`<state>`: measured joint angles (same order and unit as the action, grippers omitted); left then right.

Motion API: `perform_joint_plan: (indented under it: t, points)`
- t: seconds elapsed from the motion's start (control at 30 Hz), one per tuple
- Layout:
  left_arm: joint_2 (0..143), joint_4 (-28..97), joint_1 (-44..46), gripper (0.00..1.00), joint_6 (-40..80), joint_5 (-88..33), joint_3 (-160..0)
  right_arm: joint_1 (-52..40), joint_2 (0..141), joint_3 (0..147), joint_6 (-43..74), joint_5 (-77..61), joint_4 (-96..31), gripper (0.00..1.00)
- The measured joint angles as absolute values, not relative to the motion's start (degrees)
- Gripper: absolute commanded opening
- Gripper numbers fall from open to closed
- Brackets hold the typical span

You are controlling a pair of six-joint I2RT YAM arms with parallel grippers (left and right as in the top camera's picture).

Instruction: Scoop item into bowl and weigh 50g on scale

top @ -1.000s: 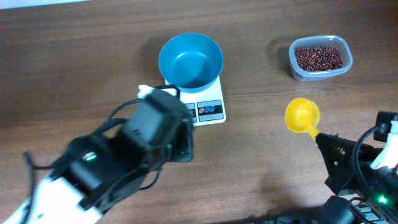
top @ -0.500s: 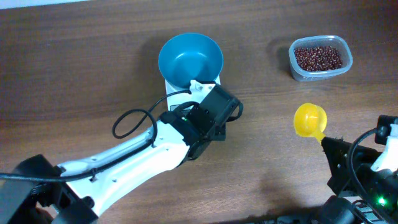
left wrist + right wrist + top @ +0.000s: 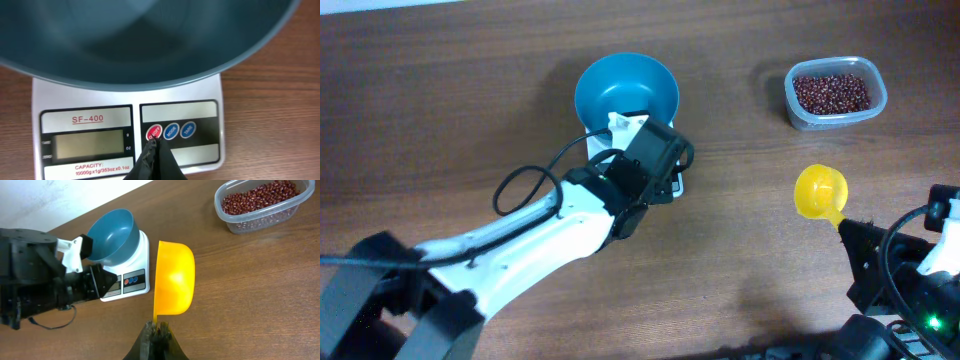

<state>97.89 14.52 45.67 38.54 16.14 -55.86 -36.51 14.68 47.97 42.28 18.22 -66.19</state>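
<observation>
From above the left arm [image 3: 540,225] hides most of the scale [image 3: 125,97], whose screen is blank, its closed left gripper [image 3: 151,146] at the red button [image 3: 154,132], while the blue bowl [image 3: 595,80] on it sits empty, the beans [image 3: 831,92] fill the clear tub [image 3: 792,108], and the right gripper [image 3: 159,329] pinches the yellow scoop [image 3: 174,277].

The bowl [image 3: 620,85] is smooth plastic, the scale [image 3: 210,92] glossy white plastic (the table [image 3: 440,100] looks wood-grained and matt).

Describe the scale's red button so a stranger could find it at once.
The blue bowl sits on a white scale. Right of the scale's grey display runs a row of three round buttons. The red button is the leftmost and the only red one, next to two blue buttons.
</observation>
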Motion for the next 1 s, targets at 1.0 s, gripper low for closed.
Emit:
perform_joint_plan:
  t: [1.0]
  points:
    - [105.89, 9.26, 45.67, 0.0, 38.54, 17.82, -56.93, -36.51, 14.68, 47.97, 42.24, 18.87, -66.17, 0.04]
